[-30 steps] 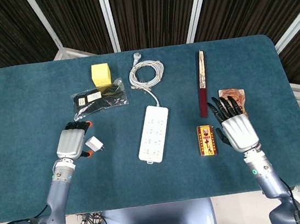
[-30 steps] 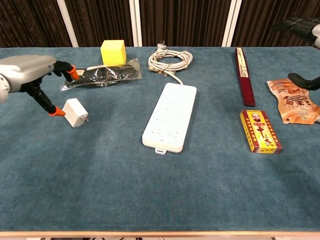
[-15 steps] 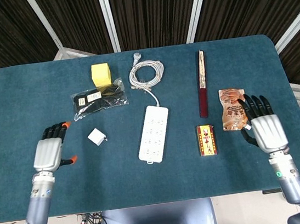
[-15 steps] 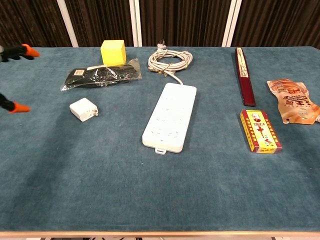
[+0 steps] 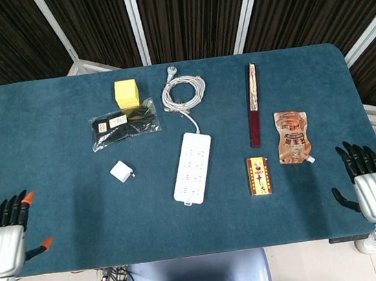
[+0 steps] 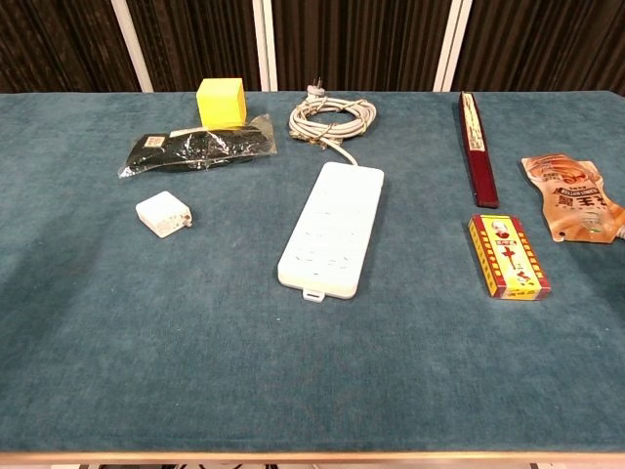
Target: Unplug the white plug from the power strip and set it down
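The white plug (image 5: 121, 171) (image 6: 163, 212) lies loose on the blue table, left of the white power strip (image 5: 192, 167) (image 6: 332, 227), a clear gap between them. The strip's sockets hold nothing. Its coiled white cable (image 5: 183, 92) (image 6: 333, 119) lies behind it. My left hand (image 5: 8, 237) hovers at the table's near left corner, fingers spread, holding nothing. Over the near right edge, my right hand (image 5: 370, 187) is likewise spread and holds nothing. Neither hand shows in the chest view.
A yellow cube (image 5: 126, 93) and a black packet in clear wrap (image 5: 123, 123) sit at the back left. Right of the strip lie a dark red stick case (image 5: 253, 106), a small red-yellow box (image 5: 258, 175) and a brown pouch (image 5: 291, 136).
My left hand let go of the plug and drew back to the near left corner. My right hand pulled back from the pouch to the near right edge. The plug stays on the table.
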Motion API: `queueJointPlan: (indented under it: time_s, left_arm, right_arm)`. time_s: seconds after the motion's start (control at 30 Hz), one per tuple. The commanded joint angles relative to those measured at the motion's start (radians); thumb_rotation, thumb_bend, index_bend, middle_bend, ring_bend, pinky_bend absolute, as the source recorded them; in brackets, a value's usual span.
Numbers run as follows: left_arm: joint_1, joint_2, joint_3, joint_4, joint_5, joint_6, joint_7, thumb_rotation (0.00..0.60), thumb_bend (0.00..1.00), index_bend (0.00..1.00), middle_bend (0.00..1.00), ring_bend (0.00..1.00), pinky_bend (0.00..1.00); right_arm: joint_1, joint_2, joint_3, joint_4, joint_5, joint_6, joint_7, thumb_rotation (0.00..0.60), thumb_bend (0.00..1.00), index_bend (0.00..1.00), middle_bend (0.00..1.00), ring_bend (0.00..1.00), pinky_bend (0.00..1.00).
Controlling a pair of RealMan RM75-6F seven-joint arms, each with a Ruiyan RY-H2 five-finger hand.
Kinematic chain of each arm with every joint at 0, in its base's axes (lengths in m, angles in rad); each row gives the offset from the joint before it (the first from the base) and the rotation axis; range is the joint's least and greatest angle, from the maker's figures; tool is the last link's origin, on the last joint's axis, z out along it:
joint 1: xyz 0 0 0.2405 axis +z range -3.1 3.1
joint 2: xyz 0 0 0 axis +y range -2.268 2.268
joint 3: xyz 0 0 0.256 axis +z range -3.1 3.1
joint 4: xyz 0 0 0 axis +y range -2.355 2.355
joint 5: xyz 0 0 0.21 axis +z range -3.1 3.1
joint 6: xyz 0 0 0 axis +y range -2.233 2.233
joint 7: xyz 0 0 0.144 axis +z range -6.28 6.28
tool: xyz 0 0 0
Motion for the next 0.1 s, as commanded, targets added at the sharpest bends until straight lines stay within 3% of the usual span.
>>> queueJointPlan:
  time_s: [0.03, 0.1]
  left_arm:
    - [0.033, -0.001, -0.001, 0.027, 0.017, 0.019, -0.03, 0.6, 0.0, 0.0, 0.0, 0.01, 0.05]
    - [0.05, -0.009, -0.006, 0.052, 0.023, 0.024, -0.051, 0.6, 0.0, 0.0, 0.0, 0.01, 0.05]
  right_arm:
    - [-0.011, -0.004, -0.006, 0.015, -0.007, 0.003, 0.01, 0.6, 0.36, 0.0, 0.0, 0.0, 0.0]
    - [-0.014, 0.0, -0.004, 0.017, -0.009, 0.004, 0.007, 0.6, 0.36, 0.0, 0.0, 0.0, 0.0]
